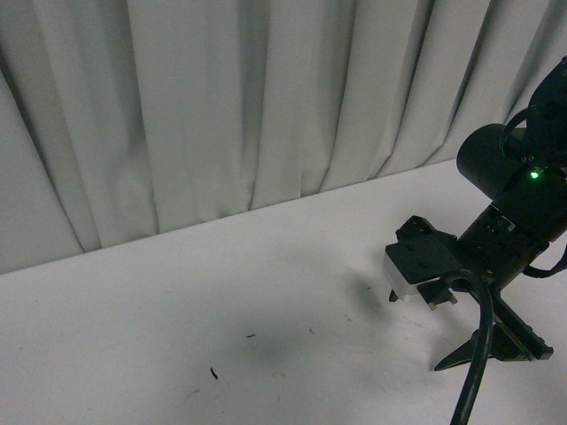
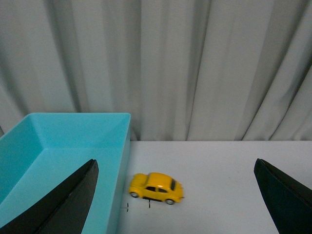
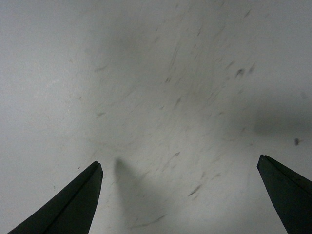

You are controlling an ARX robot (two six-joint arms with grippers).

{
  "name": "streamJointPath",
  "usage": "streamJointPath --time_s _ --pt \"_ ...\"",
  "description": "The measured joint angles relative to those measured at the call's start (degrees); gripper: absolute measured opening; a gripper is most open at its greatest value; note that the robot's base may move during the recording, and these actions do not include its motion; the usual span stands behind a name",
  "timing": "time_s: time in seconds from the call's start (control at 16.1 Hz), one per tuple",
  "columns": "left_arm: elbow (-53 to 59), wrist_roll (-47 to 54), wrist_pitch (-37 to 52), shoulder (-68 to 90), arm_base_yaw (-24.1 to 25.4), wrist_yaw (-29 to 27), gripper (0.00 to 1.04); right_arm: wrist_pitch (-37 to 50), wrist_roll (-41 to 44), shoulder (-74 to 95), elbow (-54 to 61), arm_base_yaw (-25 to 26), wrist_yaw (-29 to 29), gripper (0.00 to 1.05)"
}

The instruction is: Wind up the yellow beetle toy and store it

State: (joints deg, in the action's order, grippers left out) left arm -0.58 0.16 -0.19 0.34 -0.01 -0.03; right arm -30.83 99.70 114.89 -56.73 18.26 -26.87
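Note:
The yellow beetle toy stands on its wheels on the white table, side-on in the left wrist view, right beside the outer wall of a light blue bin. My left gripper is open and held back from the toy, which sits between the lines of its two dark fingers, nearer the bin-side one. My right gripper is open just above the table at the right of the front view. Its wrist view shows only scuffed tabletop between the fingertips. The toy and bin are out of the front view.
A pale grey pleated curtain hangs along the table's far edge. The white table carries small dark specks and scuff marks. The bin is open-topped, and the part of its inside that shows holds nothing.

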Motion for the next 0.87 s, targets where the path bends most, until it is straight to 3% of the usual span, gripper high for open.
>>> streamJointPath --time_s 0.25,0.81,0.87 --pt "0.02 0.0 0.0 0.0 0.0 0.0 0.98 -1.44 0.02 -4.15 -1.07 -0.87 -1.95 0.98" --pt "0.0 0.0 0.0 0.0 0.0 -0.02 0.98 -4.7 0.28 -23.12 -14.78 -5.55 -5.79 0.98" --pt "0.02 0.0 0.0 0.0 0.0 -0.02 0.98 8.04 -5.33 -26.34 -10.64 -7.02 -1.99 0.94"
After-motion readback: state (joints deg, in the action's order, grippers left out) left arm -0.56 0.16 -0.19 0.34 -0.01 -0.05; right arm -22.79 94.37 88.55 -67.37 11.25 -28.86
